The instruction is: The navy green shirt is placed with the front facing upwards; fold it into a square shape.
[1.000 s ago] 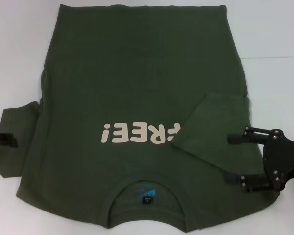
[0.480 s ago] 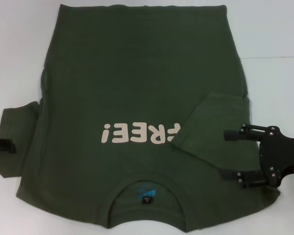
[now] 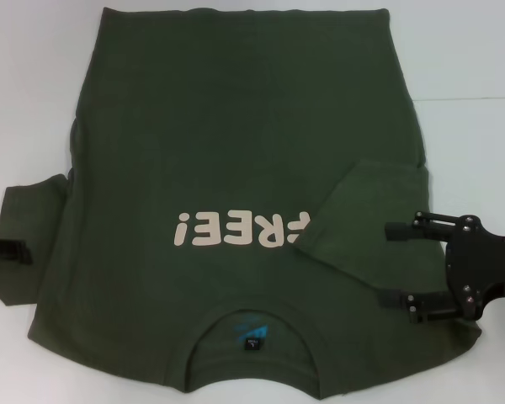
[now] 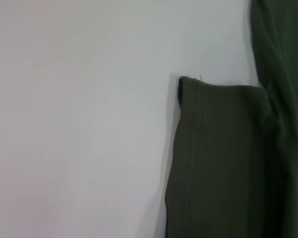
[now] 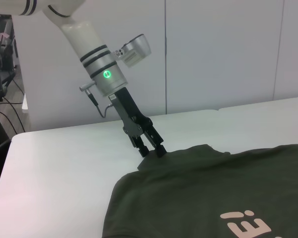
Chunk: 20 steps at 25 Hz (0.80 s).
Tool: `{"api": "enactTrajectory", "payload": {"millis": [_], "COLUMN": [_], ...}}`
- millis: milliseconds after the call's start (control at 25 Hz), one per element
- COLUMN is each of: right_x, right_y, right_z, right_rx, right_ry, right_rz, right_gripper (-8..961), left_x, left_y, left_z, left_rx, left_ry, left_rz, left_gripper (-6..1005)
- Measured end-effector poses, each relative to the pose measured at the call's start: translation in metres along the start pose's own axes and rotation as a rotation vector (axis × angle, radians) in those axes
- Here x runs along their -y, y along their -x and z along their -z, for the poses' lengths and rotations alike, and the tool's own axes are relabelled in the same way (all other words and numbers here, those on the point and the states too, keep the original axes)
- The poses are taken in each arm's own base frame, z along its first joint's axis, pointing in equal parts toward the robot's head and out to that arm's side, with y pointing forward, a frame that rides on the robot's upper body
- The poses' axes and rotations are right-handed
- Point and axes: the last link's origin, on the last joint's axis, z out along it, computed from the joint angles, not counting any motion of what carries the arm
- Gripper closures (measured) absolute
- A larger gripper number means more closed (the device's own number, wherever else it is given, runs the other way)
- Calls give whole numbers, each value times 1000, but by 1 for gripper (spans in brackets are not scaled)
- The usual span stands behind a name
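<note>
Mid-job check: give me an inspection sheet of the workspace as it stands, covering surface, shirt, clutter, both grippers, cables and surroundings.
Surface: white table, bare around the shirt.
Job's things: navy green shirt lies flat, front up, cream lettering showing, collar toward the robot. Right sleeve is folded in over the chest; left sleeve lies spread out on the table.
Clutter: nothing seen.
Grippers: right gripper is open, over the folded sleeve's edge. Left gripper is at the left sleeve's edge, fingertips down on the cloth.
Cables: dark cables hang past the table's near side, off the work area.
Surroundings: pale wall panels behind the table.
</note>
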Motion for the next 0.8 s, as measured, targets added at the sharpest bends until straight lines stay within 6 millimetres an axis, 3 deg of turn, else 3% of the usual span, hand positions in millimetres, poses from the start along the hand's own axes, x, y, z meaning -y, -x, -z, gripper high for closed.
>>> {"api": "enactTrajectory", "payload": {"millis": [800], "right_x": [1], "right_y": [-2], "right_z": [1], "right_rx": [-7], "right_ry": [-14], "right_rz": [-9], "right_gripper": [25], "left_x": [-9], "left_y": [-7], "left_z": [-6], "left_rx": [-12], "left_ry": [-8], "left_rz": [-10], "left_gripper": [167]}}
